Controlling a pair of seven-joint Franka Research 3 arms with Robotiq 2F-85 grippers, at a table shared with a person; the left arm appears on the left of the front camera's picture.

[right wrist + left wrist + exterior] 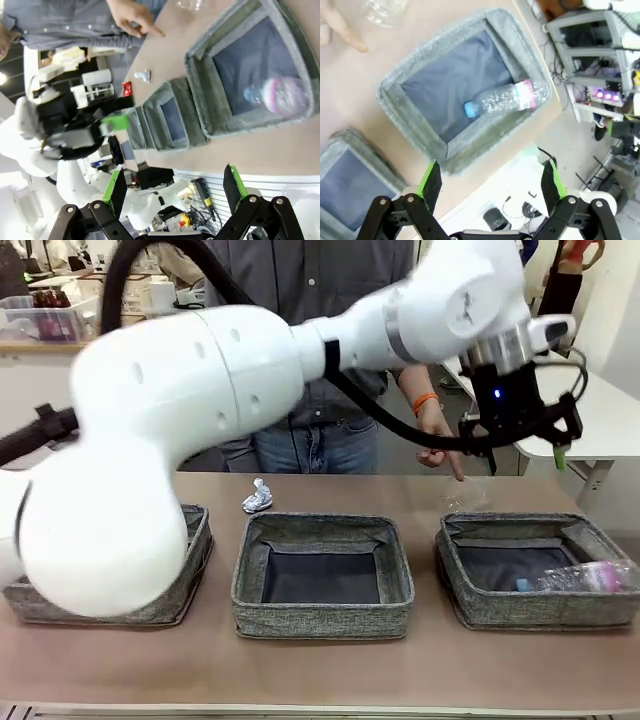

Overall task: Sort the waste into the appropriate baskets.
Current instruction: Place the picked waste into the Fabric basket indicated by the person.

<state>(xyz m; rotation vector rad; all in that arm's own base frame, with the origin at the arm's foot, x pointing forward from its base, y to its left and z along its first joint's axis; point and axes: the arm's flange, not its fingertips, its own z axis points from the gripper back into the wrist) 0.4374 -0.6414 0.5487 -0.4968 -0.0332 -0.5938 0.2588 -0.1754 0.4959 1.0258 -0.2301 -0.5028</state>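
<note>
The wide-open, empty left gripper [490, 175] sits at lower frame; above it a clear plastic pink-labelled bottle [505, 100] lies in a grey woven basket [405, 120]. The right gripper [176, 177] is likewise open and empty. The basket rests on a brown worktop [350, 75], with grey shelving [590, 45] at upper right.

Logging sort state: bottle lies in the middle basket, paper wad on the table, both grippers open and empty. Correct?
No: the bottle lies in the right basket, not the middle basket; the front view shows it. Paper wad on the table, left gripper and right gripper open and empty: correct.
</note>
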